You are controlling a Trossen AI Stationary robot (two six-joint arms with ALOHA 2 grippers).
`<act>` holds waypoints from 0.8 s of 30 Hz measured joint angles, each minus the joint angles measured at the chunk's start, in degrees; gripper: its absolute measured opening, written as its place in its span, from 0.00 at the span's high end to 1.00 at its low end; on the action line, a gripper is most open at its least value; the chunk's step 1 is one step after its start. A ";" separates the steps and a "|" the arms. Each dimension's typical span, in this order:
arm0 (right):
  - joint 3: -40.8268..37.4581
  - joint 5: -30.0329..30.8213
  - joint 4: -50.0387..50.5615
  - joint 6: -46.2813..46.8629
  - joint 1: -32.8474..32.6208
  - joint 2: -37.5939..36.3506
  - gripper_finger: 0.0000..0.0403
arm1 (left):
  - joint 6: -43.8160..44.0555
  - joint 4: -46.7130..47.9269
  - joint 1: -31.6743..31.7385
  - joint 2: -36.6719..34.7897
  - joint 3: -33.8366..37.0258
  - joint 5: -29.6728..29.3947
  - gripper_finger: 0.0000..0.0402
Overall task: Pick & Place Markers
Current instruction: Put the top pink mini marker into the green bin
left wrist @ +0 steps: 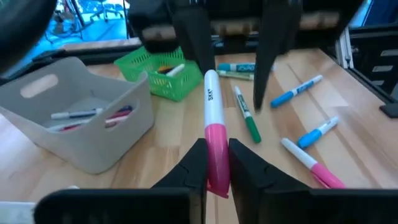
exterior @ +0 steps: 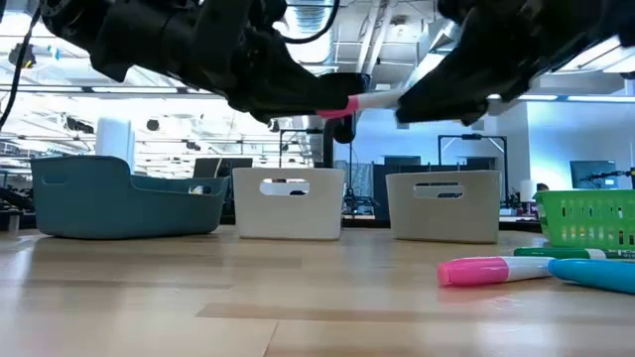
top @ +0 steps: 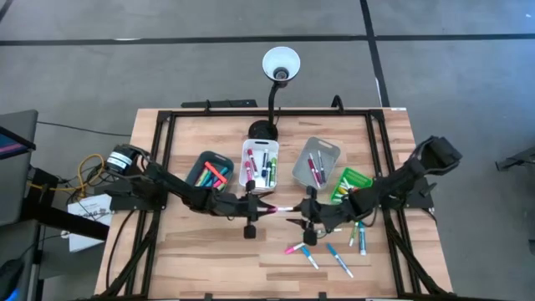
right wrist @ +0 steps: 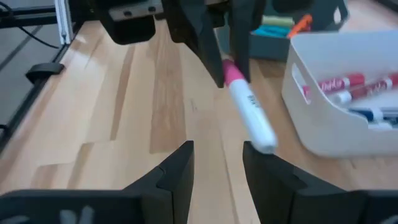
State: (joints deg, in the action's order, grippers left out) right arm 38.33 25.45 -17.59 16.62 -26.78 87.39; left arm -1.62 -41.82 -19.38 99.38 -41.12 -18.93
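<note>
High view: both arms are meeting over the table's centre, the left gripper (top: 266,206) holding a pink-capped marker (top: 280,208) level and pointing it at the right gripper (top: 306,216), which looks like a handover set up for sorting into the bins behind; loose markers (top: 330,251) are lying in front of the right arm. Low view: the marker (exterior: 359,103) is hanging well above the wood, bridging the two grippers, with the teal bin (exterior: 127,200) and white bin (exterior: 289,203) behind. Left wrist view: the left fingers (left wrist: 191,167) are clamping the pink cap end, leaving the white barrel free for the other arm. Right wrist view: the right fingers (right wrist: 176,165) are standing apart, the barrel tip (right wrist: 263,140) sitting just beyond them, not gripped.
</note>
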 joint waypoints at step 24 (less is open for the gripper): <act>0.04 0.00 -15.66 -6.09 3.07 6.72 0.70 | -4.16 -0.55 -0.22 -0.14 1.57 0.45 0.90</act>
State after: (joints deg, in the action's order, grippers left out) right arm 38.37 25.45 -33.25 10.52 -23.71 94.11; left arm -5.78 -42.37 -19.59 99.24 -39.55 -18.48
